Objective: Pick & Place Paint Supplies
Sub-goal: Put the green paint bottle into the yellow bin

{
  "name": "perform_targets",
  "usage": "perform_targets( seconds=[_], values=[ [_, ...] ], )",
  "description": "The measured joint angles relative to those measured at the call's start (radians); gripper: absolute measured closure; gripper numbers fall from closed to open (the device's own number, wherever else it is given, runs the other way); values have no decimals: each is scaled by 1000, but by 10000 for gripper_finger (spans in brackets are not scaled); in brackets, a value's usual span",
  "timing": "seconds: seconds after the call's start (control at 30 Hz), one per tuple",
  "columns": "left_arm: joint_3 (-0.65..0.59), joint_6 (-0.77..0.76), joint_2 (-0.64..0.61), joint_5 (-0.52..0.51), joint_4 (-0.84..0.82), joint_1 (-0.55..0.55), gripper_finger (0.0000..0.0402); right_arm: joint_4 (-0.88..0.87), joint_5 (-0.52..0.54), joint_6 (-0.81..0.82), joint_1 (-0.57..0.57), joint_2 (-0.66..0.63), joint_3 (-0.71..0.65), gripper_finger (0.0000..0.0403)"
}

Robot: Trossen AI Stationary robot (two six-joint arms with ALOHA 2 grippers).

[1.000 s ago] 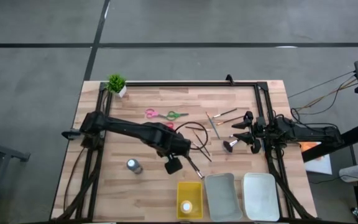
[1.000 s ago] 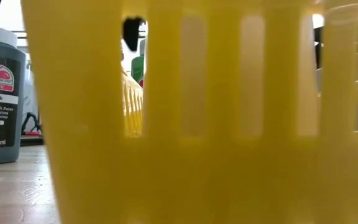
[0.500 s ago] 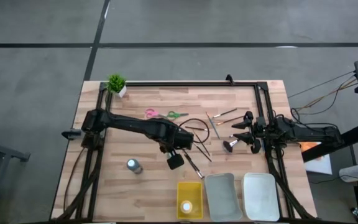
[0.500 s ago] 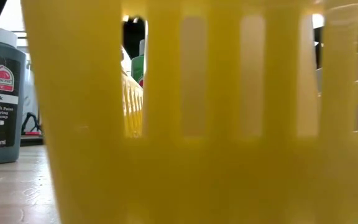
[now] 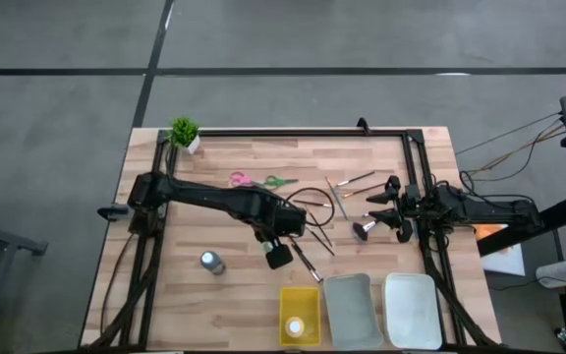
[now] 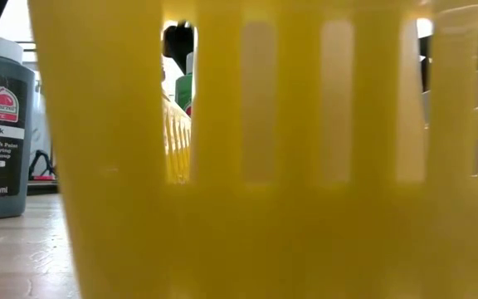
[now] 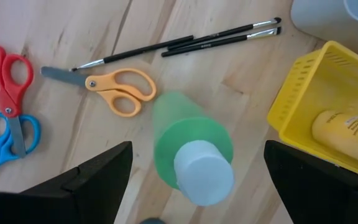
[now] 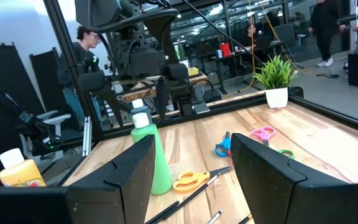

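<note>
Yellow tray [image 5: 300, 317] serves as landmark throughout. High view: one yellow bottle [image 5: 295, 326] already lies in this tray; the grey tray [image 5: 352, 311] and white tray [image 5: 413, 311] beside it look bare. Judged from this, the task is at an early stage. Left out are a white-capped bottle [image 5: 210, 262] on the table to the tray's left, scissors [image 5: 261, 181] far behind the tray, and thin brushes [image 5: 347, 190] and a stubby brush [image 5: 364, 230] behind the grey tray. The left gripper [image 5: 276, 246] hangs just behind the yellow tray; the right gripper [image 5: 389, 208] waits at the table's right edge, behind the white tray.

Low view: the tray's slotted wall [image 6: 247, 149] fills the picture; a black paint bottle [image 6: 2, 124] stands to its left, and a green bottle [image 6: 185, 90] shows through a slot.

Left wrist view: a green bottle [image 7: 188, 152] stands upright between the spread, empty fingers [image 7: 86, 180], not yet gripped; the high view hides it under the arm. Orange scissors [image 7: 107, 87], red scissors [image 7: 8, 71], blue scissors [image 7: 8, 134] and three brushes [image 7: 222, 37] lie on the wood nearby.

Right wrist view: the right fingers [image 8: 129, 168] stand parted and empty; a plant [image 8: 276, 74] and a person [image 8: 82, 56] appear beyond the table.
</note>
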Motion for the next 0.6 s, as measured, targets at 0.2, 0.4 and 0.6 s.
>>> perform_targets(
  seconds=[0.2,0.4,0.6],
  values=[
    [-7,0,-1,-5,5,0,33,0,0,0,0,0,0,196],
    [-76,-1,-2,-6,46,2,33,0,0,0,0,0,0,196],
    [-153,-3,-21,7,108,6,33,0,0,0,0,0,0,196]
  ],
)
